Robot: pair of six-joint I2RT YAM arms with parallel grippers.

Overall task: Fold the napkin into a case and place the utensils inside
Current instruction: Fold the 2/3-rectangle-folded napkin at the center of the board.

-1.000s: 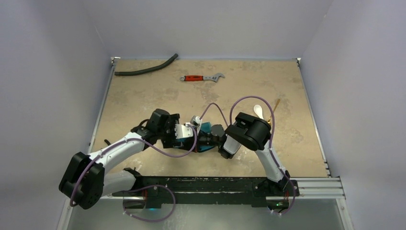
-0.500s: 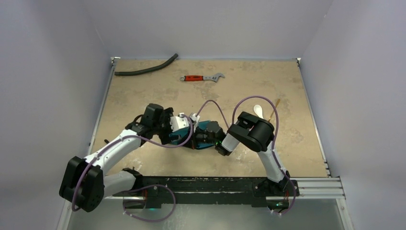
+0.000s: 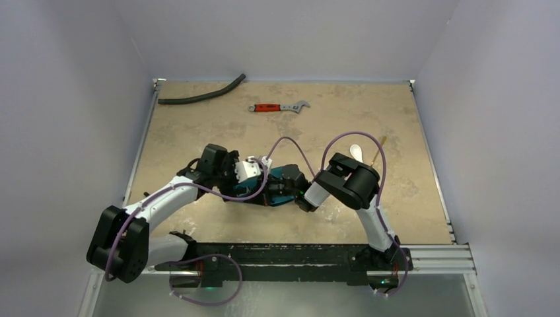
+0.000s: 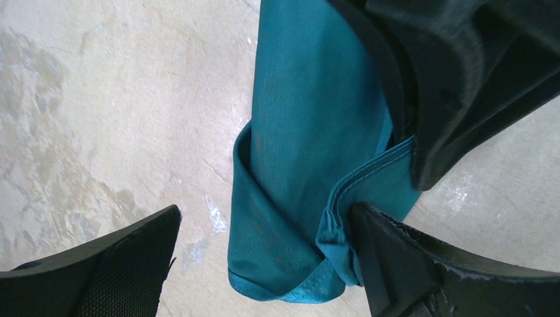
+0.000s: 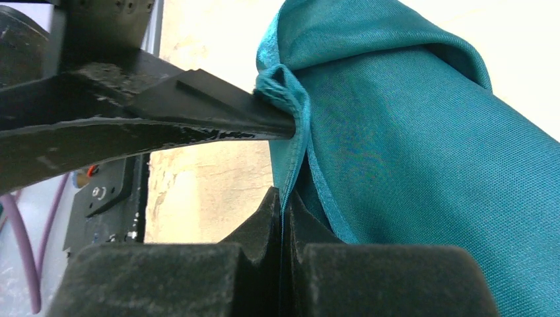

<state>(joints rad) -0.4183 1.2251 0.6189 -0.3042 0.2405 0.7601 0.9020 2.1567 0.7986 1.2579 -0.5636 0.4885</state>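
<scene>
At the centre of the top view, the right gripper [image 5: 280,221] clamps the hem of the bunched napkin [image 4: 304,132] to anchor it, while the left gripper [image 4: 264,244], fully spread and empty, straddles the folded end, probably to grip it next.

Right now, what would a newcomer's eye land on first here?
The bunched teal napkin at mid-table, where both arms meet: the right claw is shut on its hem, the left claw open around its end. Next, the red-handled wrench near the far side, and a white spoon beyond the right arm.
</scene>
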